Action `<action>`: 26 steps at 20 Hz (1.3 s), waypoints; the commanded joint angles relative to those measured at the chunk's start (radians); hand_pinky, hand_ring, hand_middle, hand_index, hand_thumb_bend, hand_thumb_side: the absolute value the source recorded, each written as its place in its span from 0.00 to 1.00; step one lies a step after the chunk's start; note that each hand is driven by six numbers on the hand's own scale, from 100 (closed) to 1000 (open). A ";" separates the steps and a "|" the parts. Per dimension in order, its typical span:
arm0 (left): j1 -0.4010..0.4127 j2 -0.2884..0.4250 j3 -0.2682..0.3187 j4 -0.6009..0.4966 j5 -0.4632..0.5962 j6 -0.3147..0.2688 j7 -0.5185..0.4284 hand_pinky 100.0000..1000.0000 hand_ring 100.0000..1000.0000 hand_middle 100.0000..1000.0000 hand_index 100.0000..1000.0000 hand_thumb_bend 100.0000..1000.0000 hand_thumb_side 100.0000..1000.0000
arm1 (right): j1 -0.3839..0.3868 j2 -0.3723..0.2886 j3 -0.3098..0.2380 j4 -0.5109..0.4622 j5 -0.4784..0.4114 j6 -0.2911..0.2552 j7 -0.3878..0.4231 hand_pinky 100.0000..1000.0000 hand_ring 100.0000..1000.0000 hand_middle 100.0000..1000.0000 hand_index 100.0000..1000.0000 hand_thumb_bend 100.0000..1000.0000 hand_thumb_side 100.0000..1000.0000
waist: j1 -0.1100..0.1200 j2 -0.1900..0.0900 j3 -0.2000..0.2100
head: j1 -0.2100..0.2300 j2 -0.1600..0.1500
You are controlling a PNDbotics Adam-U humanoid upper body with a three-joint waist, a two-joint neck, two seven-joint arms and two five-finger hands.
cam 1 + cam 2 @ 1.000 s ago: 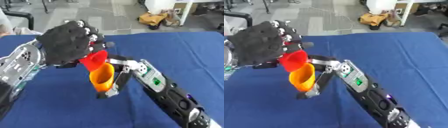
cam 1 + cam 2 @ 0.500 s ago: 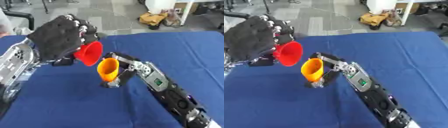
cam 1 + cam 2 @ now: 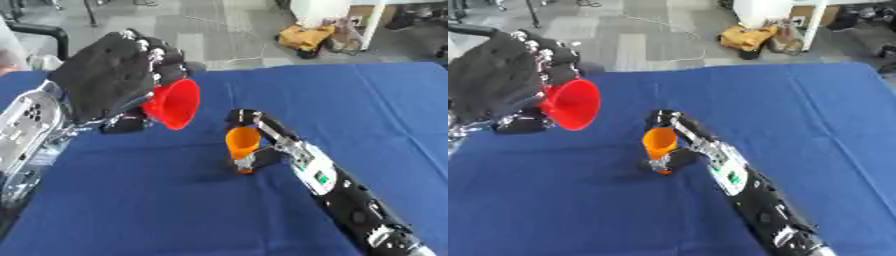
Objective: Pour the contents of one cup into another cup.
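The left robot hand [image 3: 109, 82] is big and black and is up in the air on the left side. Its fingers are curled round a shiny red plastic cup [image 3: 173, 104]. The red cup is tipped over on its side, so its wide open mouth faces right, toward the middle of the tabletop. The narrow bottom of the red cup is hidden inside the hand. I cannot see anything inside the cup.

The right robot hand [image 3: 256, 137] comes in on a long black arm from the bottom right. Its fingers are wrapped round a small orange plastic cup [image 3: 241, 142]. One finger goes over the back of the cup near the rim, and other parts of the hand press on it lower down. The orange cup stands almost straight up, with its open mouth on top and its thin end pointing down. Its bottom is at or just above the blue cloth-covered tabletop [image 3: 157, 200], and I cannot tell if it touches.

The red cup is higher than the orange cup and to its left. The two cups are near each other but do not touch. The mouth of the red cup is not over the orange cup.
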 commanded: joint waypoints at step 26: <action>0.164 -0.161 0.185 0.434 1.021 0.233 0.193 0.00 0.18 0.26 0.72 0.27 0.19 | 0.149 -0.123 -0.304 -0.427 -0.560 0.220 -0.344 0.68 0.93 0.73 0.83 0.77 0.67 | -0.040 0.000 -0.068 | 0.047 -0.009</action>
